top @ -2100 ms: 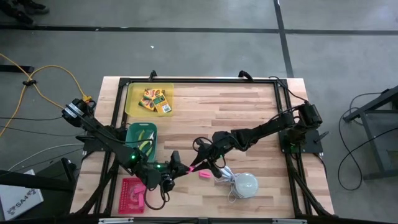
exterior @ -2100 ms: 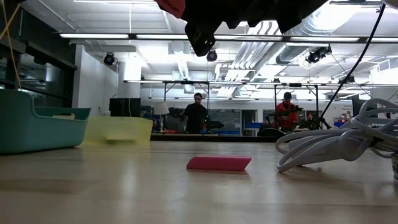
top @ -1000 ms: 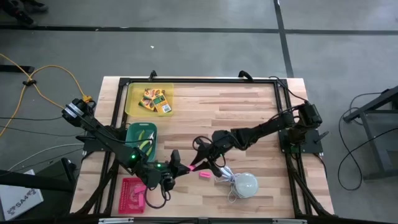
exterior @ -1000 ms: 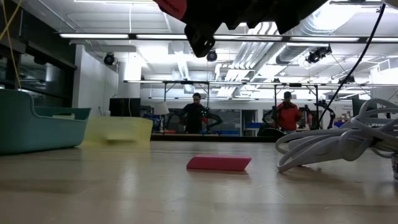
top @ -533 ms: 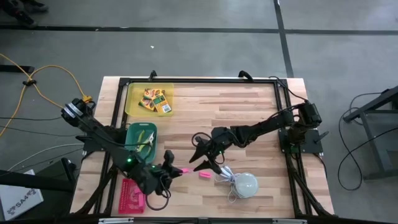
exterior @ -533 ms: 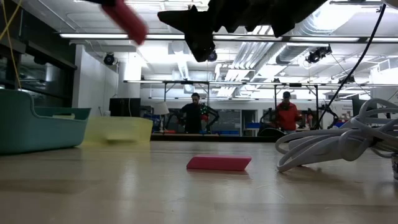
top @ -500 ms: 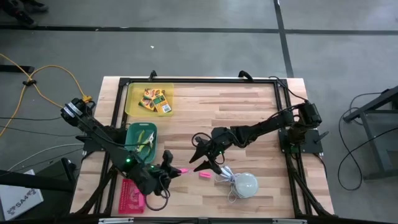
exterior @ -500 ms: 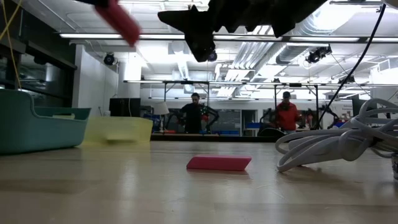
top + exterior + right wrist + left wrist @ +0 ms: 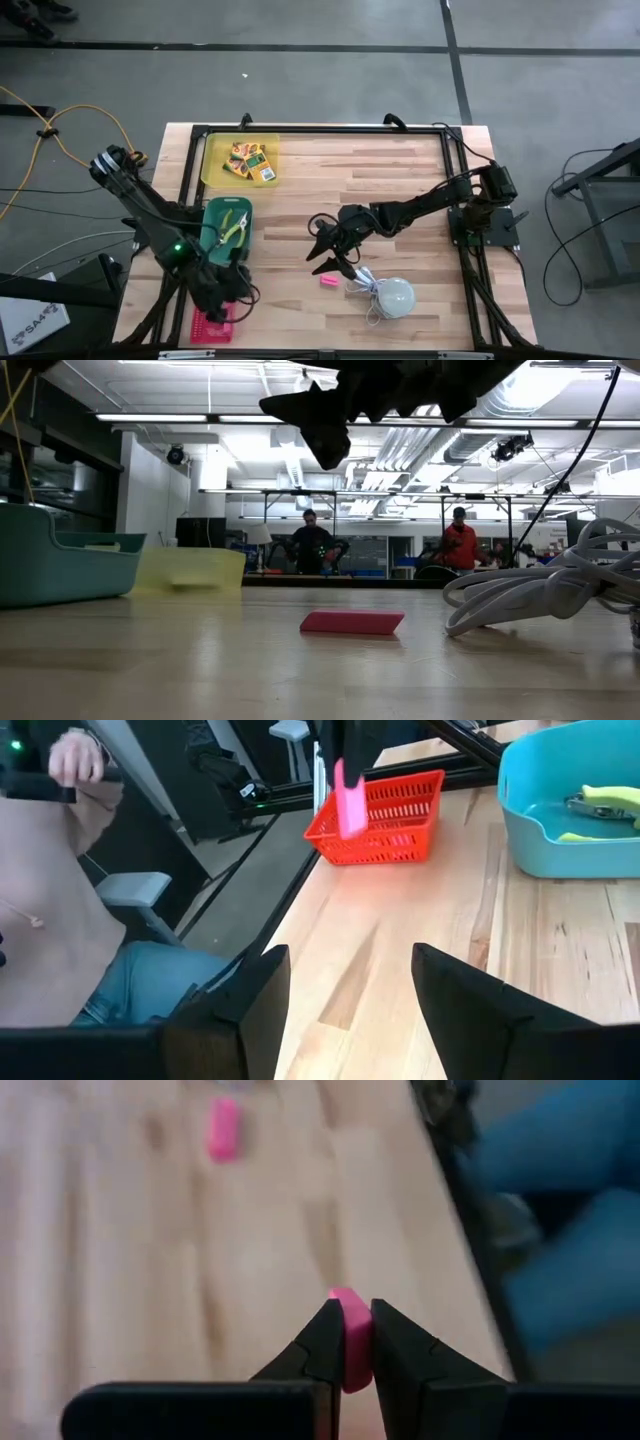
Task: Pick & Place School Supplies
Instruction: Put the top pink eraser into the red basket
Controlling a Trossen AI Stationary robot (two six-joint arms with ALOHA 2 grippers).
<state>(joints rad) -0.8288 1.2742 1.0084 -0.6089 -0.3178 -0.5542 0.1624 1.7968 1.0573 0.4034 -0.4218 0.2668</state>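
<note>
- Pink eraser block (image 9: 350,1338) is pinched tight between the two dark fingers of my left gripper (image 9: 348,1348), and it stands up on its end.
- My left gripper (image 9: 222,296) hangs just above the red basket (image 9: 213,322) at the near left corner of the wooden table (image 9: 400,180). From my right wrist I see the same pink block (image 9: 349,794) held up in front of that red basket (image 9: 385,815).
- One more pink eraser (image 9: 327,280) lies flat on the bare wood, near the middle of the table. Down low it looks like a flat pink slab (image 9: 352,622).
- My right gripper (image 9: 322,254) floats above the table, just behind that lying eraser. Its fingers (image 9: 478,1010) are spread wide apart and nothing is between them.
- Lime-green pliers (image 9: 232,226) lie in the teal bin (image 9: 212,212), which sits just behind the red basket.
- Yellow-and-green boxes (image 9: 250,160) lie together in the yellow tray (image 9: 211,160) at the far left of the table.
- White dome (image 9: 394,296) with its white cord (image 9: 362,286) sits on the table just right of the lying eraser.
- Two people (image 9: 312,543) stand far off in the room, and a person in jeans (image 9: 60,890) sits close by the table's edge.
</note>
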